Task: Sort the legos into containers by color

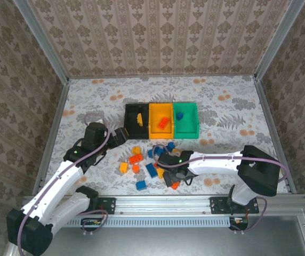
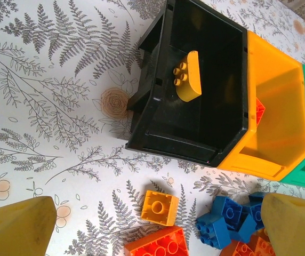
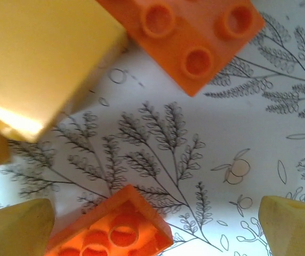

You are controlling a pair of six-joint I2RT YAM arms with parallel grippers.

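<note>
Bins (image 1: 161, 134) in a row, long axis left–right, mid-table; legos (image 1: 151, 170) scattered just before them; left gripper (image 2: 155, 226) spread beside black bin (image 2: 195, 133); right gripper (image 3: 155, 226), arm reaching leftward, spread over an orange brick (image 3: 115, 232)

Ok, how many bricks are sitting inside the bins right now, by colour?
Yellow brick in the black bin: 1
Red-orange brick in the orange bin: 1
Blue brick in the green bin: 1
Total: 3
</note>
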